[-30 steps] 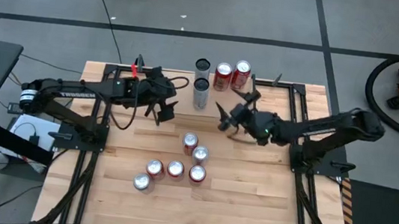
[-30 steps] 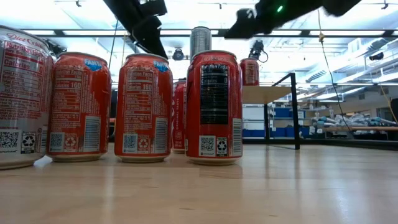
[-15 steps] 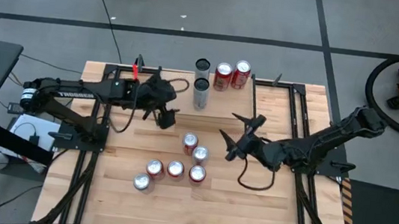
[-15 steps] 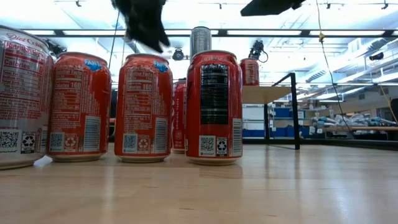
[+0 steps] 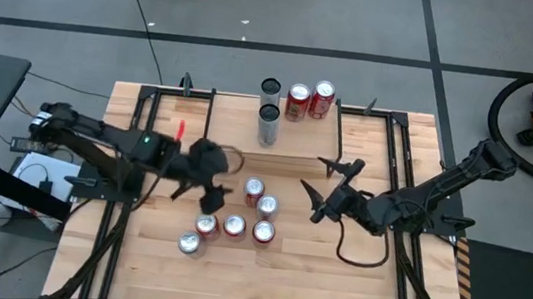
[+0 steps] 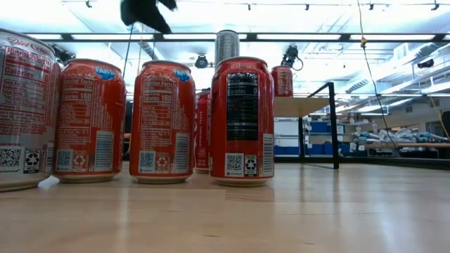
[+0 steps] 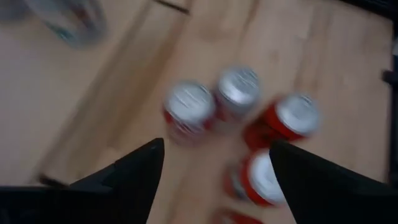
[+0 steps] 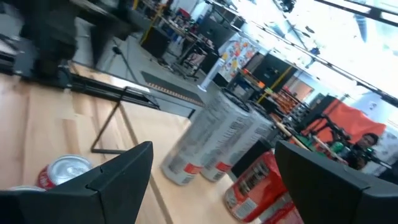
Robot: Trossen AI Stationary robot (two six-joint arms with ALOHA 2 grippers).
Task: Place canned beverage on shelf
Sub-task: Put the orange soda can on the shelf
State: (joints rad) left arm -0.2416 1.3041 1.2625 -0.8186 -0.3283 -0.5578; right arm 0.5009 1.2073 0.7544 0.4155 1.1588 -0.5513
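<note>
Several red and silver cans (image 5: 234, 226) stand upright in a cluster on the tabletop, also seen in the left wrist view (image 7: 189, 109) and close up in the low view (image 6: 241, 119). The shelf (image 5: 290, 159) stands at the far middle, with two tall silver cans (image 5: 268, 122) and two red cans (image 5: 298, 101) by its far end. My left gripper (image 5: 199, 196) hangs open above the table just left of the cluster, its fingers (image 7: 134, 174) apart over the can tops. My right gripper (image 5: 311, 172) is open in the air right of the cluster, pointing level at the shelf's cans (image 8: 205, 140).
Black metal frame rails (image 5: 145, 116) run along the table's left and right sides. A loose cable (image 5: 355, 258) hangs from the right arm over the table. Bare wood lies along the near edge (image 5: 261, 290).
My left gripper has swung from beside the shelf toward the table's near edge and rolled, and now hangs next to the can cluster. My right gripper has drawn back from the shelf toward the near right. No can has moved.
</note>
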